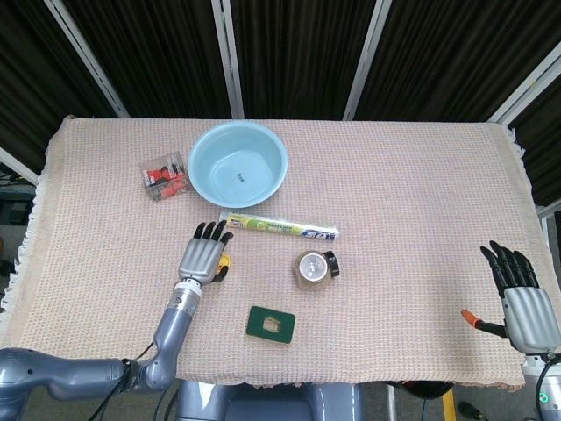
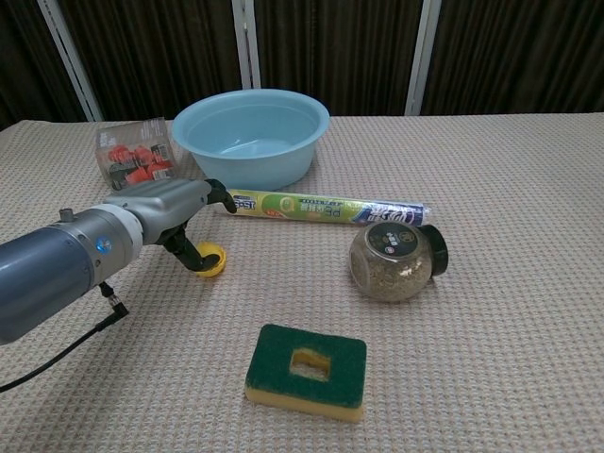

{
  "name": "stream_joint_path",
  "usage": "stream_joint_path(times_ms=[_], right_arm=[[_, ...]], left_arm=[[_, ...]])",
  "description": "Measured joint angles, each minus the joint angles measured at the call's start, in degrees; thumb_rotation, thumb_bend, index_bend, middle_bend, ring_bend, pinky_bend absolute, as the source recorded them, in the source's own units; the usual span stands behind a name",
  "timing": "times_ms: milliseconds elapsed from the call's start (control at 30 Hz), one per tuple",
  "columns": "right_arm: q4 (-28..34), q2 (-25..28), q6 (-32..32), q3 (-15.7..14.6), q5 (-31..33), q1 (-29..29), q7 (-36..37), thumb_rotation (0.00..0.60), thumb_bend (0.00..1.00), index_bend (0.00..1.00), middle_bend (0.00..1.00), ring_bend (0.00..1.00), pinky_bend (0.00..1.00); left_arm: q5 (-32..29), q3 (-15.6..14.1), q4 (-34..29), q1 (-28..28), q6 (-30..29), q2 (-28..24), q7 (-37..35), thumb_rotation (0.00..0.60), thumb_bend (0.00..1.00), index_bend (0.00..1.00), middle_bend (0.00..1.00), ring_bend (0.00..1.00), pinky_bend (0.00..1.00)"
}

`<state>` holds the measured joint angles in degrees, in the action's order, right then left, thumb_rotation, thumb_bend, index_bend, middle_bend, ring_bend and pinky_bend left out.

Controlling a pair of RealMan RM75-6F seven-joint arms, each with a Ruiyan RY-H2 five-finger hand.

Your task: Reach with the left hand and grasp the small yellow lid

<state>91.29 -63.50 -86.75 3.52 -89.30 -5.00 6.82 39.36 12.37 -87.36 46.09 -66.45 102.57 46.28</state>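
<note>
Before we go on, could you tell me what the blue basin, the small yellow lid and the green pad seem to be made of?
The blue basin looks like smooth, slightly glossy plastic: even colour, thin rolled rim. The small yellow lid also appears plastic, opaque and bright, though the left hand hides part of it. The green pad seems a scouring sponge: rough dark green top over a yellow foam layer.

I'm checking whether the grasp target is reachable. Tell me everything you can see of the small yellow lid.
The small yellow lid is a round, shallow cap that looks like plastic, lying on the woven tablecloth with its open side seemingly up. It sits just in front of the wrap roll's left end. The left hand hovers over it, a dark finger reaching down at its left edge; whether they touch is unclear. In the head view the hand mostly hides it.
</note>
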Motion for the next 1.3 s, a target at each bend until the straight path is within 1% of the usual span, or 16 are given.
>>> stream_joint_path(times_ms=[200,267,333,367,433,567,667,700,800,900,1033,1100,1200,1300], right_arm=[[-0.2,0.0,0.3,0.0,0.2,0.0,-0.1,0.6,0.05,0.01,0.0,0.0,0.03],[-0.3,0.0,0.4,0.0,0.2,-0.1,-0.2,0.6,0.05,0.01,0.0,0.0,0.03],[-0.4,0.0,0.4,0.0,0.2,-0.1,-0.3,0.6,0.04,0.01,0.0,0.0,0.03],[-0.4,0.0,0.5,-0.1,0.3,-0.1,-0.3,0.6,0.04,0.01,0.0,0.0,0.03],[-0.4,0.1,0.6,-0.1,0.3,-0.1,-0.5,0.6,0.04,0.01,0.0,0.0,0.03],[-0.2,0.1,0.9,-0.2,0.4,-0.1,-1.3,0.6,0.04,0.01,0.0,0.0,0.03],[-0.2,0.1,0.8,-0.2,0.3,-0.1,-2.1,0.6,0.04,0.01,0.0,0.0,0.03],[-0.2,0.0,0.8,-0.3,0.3,-0.1,-2.4,0.6,0.04,0.01,0.0,0.0,0.03],[0.0,-0.1,0.7,-0.4,0.3,0.0,-3.0,0.6,0.04,0.01,0.0,0.0,0.03],[0.0,-0.3,0.8,-0.5,0.3,0.0,-3.9,0.6,0.05,0.01,0.0,0.0,0.03],[-0.1,-0.5,0.6,-0.5,0.3,0.2,-4.6,0.6,0.05,0.01,0.0,0.0,0.03],[-0.3,-0.6,0.5,-0.5,0.2,0.2,-4.9,0.6,0.05,0.01,0.0,0.0,0.03],[-0.4,-0.6,0.6,-0.5,0.2,0.2,-5.0,0.6,0.05,0.01,0.0,0.0,0.03],[-0.6,-0.7,0.6,-0.5,0.2,0.1,-5.2,0.6,0.05,0.01,0.0,0.0,0.03]], left_arm=[[2.5,0.1,-2.9,-0.5,-1.2,-1.5,-1.3,0.6,0.36,0.1,0.0,0.0,0.0],[3.8,-0.1,-4.5,-1.0,-2.0,-2.4,-2.2,0.6,0.33,0.08,0.0,0.0,0.0],[6.2,-0.7,-7.0,-2.0,-3.3,-4.1,-3.2,0.6,0.25,0.05,0.0,0.0,0.0],[7.4,-1.2,-8.3,-2.6,-4.0,-5.1,-3.7,0.6,0.23,0.04,0.0,0.0,0.0],[10.8,-2.6,-11.3,-4.2,-5.8,-7.9,-4.8,0.6,0.2,0.02,0.0,0.0,0.0],[17.6,-6.7,-17.0,-8.1,-9.7,-15.1,-6.9,0.6,0.19,0.0,0.0,0.0,0.0],[23.0,-10.6,-20.7,-11.8,-12.8,-21.1,-9.5,0.6,0.19,0.0,0.0,0.0,0.0],[25.2,-12.2,-21.9,-13.4,-14.1,-23.5,-10.9,0.6,0.19,0.0,0.0,0.0,0.0],[30.6,-16.5,-23.7,-17.4,-17.2,-28.9,-14.8,0.6,0.19,0.0,0.0,0.0,0.0],[35.8,-20.0,-23.8,-21.2,-20.6,-32.5,-19.2,0.6,0.19,0.0,0.0,0.0,0.0],[40.0,-23.0,-21.8,-26.5,-24.5,-34.9,-25.4,0.6,0.19,0.0,0.0,0.0,0.0],[42.0,-24.6,-19.6,-29.1,-26.2,-35.9,-28.5,0.6,0.18,0.0,0.0,0.0,0.0],[44.6,-26.0,-16.2,-32.4,-28.1,-37.2,-32.2,0.6,0.18,0.0,0.0,0.0,0.0],[45.9,-26.2,-14.3,-34.2,-29.1,-37.8,-34.7,0.6,0.18,0.0,0.0,0.0,0.0]])
